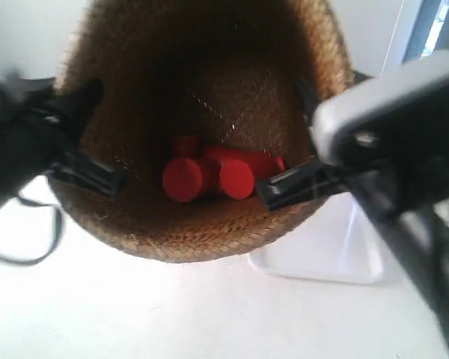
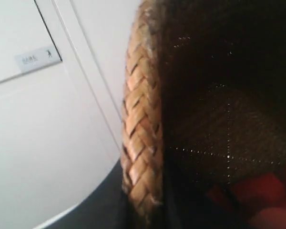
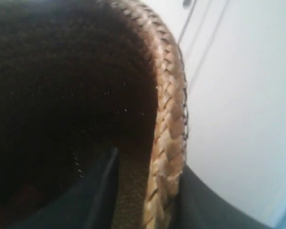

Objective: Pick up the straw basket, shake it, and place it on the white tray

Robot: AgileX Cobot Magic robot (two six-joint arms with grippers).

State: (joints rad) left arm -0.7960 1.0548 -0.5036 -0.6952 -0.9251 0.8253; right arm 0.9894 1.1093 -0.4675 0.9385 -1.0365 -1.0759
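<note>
Above the white tabletop [image 1: 135, 314], the straw basket [image 1: 202, 232] is hanging between two arms, tipped so that its open mouth is facing the exterior camera. Its walls are showing a fine, tight brown weave, pinpricked with light in dotted lines that cross. Its flared rim is running round as a thick, flat braid of paler, glossier straw. Smooth red cylindrical pieces [image 1: 209, 176] are lying heaped against the lower inside wall.

The arm at the exterior view's left [image 1: 15, 142] and the arm at the exterior view's right [image 1: 389, 142] are each pinching the rim with black fingers. The white tray [image 1: 337, 254], glossy, shallow and round-cornered, is lying flat on the tabletop toward the right of that view, its far left part hidden behind the basket. Only the exterior view is showing the tray and both arms together.

Only the wrist views are giving the braid close up, strand over strand. The left gripper [image 2: 143, 210] is clamping the rim, one dark finger outside and one inside, with the red pieces blurred in the depths. The right gripper [image 3: 152, 200] is clamping the rim the same way, against a dark interior.
</note>
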